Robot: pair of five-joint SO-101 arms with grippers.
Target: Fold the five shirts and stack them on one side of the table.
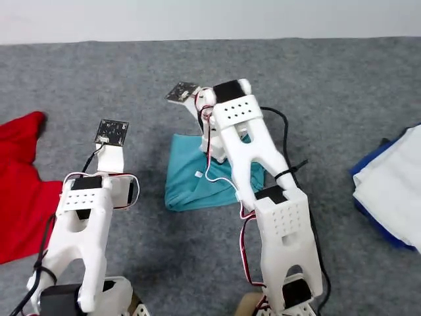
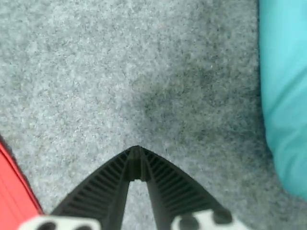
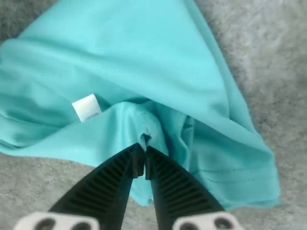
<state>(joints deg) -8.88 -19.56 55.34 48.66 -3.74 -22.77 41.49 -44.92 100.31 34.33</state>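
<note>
A teal shirt (image 1: 187,178) lies partly folded in the middle of the grey table, with a white label (image 3: 87,108) showing. My right gripper (image 3: 142,152) is shut on a fold of the teal shirt (image 3: 144,62), pinching the cloth at its tips. My left gripper (image 2: 137,160) hangs shut and empty over bare grey felt, left of the teal shirt (image 2: 285,96). A red shirt (image 1: 20,178) lies spread at the table's left edge, and its edge (image 2: 12,184) shows beside my left gripper. A folded stack of white (image 1: 395,184) and blue (image 1: 375,164) shirts sits at the right edge.
The grey felt table (image 1: 316,85) has free room at the back and between the teal shirt and the stack. The right arm (image 1: 247,145) covers part of the teal shirt.
</note>
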